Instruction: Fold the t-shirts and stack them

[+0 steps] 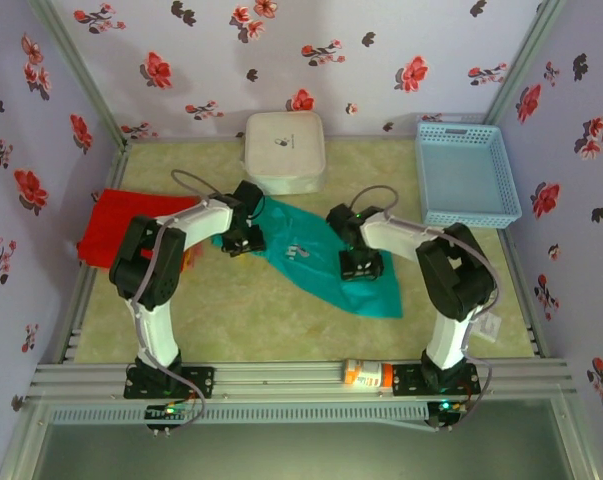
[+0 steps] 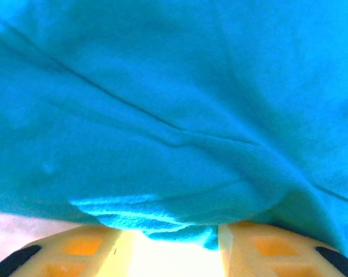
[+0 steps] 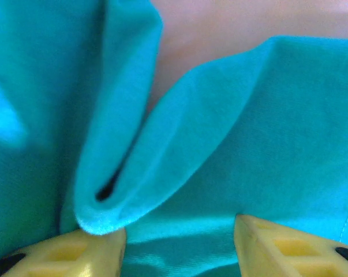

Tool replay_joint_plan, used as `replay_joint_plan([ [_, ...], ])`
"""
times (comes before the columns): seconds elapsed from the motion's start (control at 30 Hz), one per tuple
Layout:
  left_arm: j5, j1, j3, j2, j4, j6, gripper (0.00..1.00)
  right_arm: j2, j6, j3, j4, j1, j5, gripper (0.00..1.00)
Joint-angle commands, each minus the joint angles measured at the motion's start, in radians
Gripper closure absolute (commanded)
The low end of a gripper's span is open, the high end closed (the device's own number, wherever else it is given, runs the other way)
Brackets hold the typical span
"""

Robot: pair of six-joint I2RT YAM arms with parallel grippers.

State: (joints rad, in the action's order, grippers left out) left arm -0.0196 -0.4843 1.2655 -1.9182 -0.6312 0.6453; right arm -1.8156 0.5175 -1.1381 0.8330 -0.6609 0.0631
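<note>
- Worktop (image 1: 281,320) with a pale beige cover fills the floor of the flowered booth, and everything below lies on it.
- Teal t-shirt (image 1: 311,245) lies in the middle as a long slanted shape. It runs from just in front of the white box down to the right side. It is wrinkled and not folded flat, and a small white print (image 1: 299,252) shows between the two hands.
- Light-blue mesh basket (image 1: 463,170) stands in the far right corner, apart from both shirts.
- Red t-shirt (image 1: 116,225) lies folded flat at the left edge of the worktop, partly under the left arm. I cannot tell if it touches the teal one.
- White square box (image 1: 285,150) stands at the far wall near the centre, with its lid on.
- Left hand (image 1: 243,240) is low over the upper left end of the teal shirt. In the left wrist view its yellow fingers (image 2: 75,248) stand apart. A hem of the teal cloth (image 2: 174,115) hangs at the tips, and a bright gap stays between them.
- Right hand (image 1: 362,265) is low over the right part of the same shirt. In the right wrist view its fingers (image 3: 289,248) are also apart, with a soft fold of the teal cloth (image 3: 277,144) just before them.
- Small orange and white container (image 1: 366,374) lies on the metal rail at the near edge, beside the base of the right arm.
</note>
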Motion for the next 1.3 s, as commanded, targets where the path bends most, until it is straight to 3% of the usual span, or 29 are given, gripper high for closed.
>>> replay_joint_plan([
  [0.0,-0.036,0.004,0.045,-0.055,0.148,-0.046,0.58,0.013,0.139,0.009,0.004,-0.131,-0.090,0.47],
  [0.3,-0.081,-0.034,0.088,-0.073,0.122,-0.082,0.60,-0.114,0.364,-0.145,-0.118,-0.457,-0.168,0.47],
  [0.43,-0.120,-0.074,0.115,-0.092,0.123,-0.102,0.60,-0.095,0.419,-0.165,-0.120,-0.512,-0.088,0.47],
  [0.53,-0.157,-0.108,0.149,-0.113,0.131,-0.119,0.60,0.003,0.409,-0.141,-0.065,-0.509,0.053,0.46],
  [0.67,-0.180,-0.157,0.216,-0.152,0.136,-0.127,0.60,0.130,0.387,-0.133,0.046,-0.469,0.219,0.42],
  [0.87,-0.201,-0.216,0.355,-0.225,0.090,-0.137,0.61,0.318,0.321,-0.039,0.009,-0.298,0.335,0.40],
  [1.07,-0.200,-0.170,0.294,-0.088,0.079,-0.130,0.60,0.343,0.202,-0.012,-0.122,-0.097,0.228,0.35],
  [1.27,-0.182,-0.117,0.142,0.161,0.061,-0.142,0.59,0.178,0.145,-0.072,-0.213,0.016,0.071,0.35],
])
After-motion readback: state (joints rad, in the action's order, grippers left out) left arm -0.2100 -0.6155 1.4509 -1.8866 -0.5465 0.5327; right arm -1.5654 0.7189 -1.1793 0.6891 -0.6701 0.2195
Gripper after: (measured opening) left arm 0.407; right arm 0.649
